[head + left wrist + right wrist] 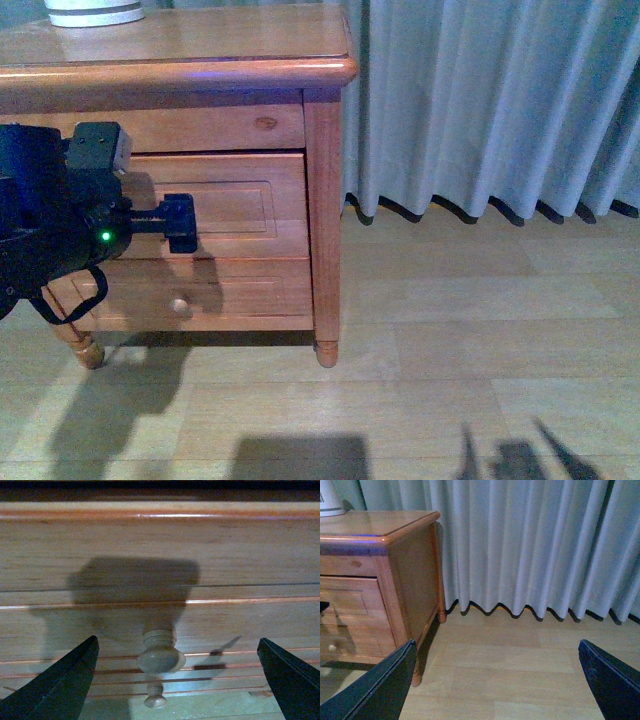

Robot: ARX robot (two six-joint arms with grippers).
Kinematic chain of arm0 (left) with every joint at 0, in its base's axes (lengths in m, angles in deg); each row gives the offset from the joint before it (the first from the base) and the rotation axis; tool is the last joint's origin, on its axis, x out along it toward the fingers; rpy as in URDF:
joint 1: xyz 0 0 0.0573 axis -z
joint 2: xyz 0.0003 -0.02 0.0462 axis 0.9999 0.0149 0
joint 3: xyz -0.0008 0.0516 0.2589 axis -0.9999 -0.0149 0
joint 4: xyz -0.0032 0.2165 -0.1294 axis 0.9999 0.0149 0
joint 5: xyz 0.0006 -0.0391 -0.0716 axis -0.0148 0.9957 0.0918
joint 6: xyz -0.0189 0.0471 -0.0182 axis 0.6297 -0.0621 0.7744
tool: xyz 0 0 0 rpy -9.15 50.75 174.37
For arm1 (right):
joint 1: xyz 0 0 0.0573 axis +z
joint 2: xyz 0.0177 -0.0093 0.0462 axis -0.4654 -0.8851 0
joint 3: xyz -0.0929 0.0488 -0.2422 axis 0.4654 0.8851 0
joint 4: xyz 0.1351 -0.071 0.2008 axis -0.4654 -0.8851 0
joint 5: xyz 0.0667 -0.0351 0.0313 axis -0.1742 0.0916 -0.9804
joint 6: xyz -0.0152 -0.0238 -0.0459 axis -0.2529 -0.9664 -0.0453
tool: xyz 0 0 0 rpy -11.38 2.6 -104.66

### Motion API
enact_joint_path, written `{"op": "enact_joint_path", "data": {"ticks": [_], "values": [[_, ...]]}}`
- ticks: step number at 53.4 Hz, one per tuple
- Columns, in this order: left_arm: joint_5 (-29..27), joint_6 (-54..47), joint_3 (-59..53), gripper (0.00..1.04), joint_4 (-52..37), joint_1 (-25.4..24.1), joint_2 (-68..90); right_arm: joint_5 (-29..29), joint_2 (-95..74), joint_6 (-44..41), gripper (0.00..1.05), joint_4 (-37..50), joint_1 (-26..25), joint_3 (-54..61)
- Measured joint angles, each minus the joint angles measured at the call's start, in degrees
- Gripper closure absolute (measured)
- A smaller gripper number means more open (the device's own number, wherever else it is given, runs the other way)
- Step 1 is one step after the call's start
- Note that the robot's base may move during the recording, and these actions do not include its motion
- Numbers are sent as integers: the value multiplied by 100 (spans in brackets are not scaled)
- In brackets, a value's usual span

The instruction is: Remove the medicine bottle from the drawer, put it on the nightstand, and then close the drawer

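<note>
The orange-brown nightstand [200, 70] stands at the left, and its side shows in the right wrist view [412, 575]. Its taller drawer [240, 205] has a recessed panel front. My left gripper [180, 222] is right in front of that panel. In the left wrist view the left gripper [177, 641] is open, its fingers [60, 685] spread on either side of the drawer's round wooden knob [161, 657] without touching it. My right gripper [495, 690] hangs open over bare floor, holding nothing. The medicine bottle is out of view.
A shorter drawer with its own knob [180, 306] sits below. The base of a white object [95, 12] stands on the nightstand top at the back left. A grey curtain [490, 100] hangs to the right, above a pale wood floor [450, 340].
</note>
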Motion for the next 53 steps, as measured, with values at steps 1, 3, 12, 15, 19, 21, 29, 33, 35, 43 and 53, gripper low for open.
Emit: {"op": "enact_joint_path", "data": {"ticks": [1,3,12,15,19,21,29,33,35,43,53], "values": [[-7,0,9,6,0,2,11,0,0,0,7,0,0,0],[-17,0,28,6,0,4,28,-2,0,0,7,0,0,0],[-44,0,85,6,20,15,61,0,0,0,7,0,0,0],[-59,2,107,6,24,22,94,0,0,0,7,0,0,0],[-61,2,149,6,63,28,160,0,0,0,7,0,0,0],[-63,2,173,6,72,33,201,0,0,0,7,0,0,0],[-98,7,216,6,87,46,262,0,0,0,7,0,0,0],[-109,9,245,6,96,50,299,0,0,0,7,0,0,0],[-122,9,251,6,98,50,310,0,0,0,7,0,0,0],[-125,13,260,6,109,52,321,0,0,0,7,0,0,0],[-186,28,269,24,120,61,321,0,0,0,7,0,0,0]]}}
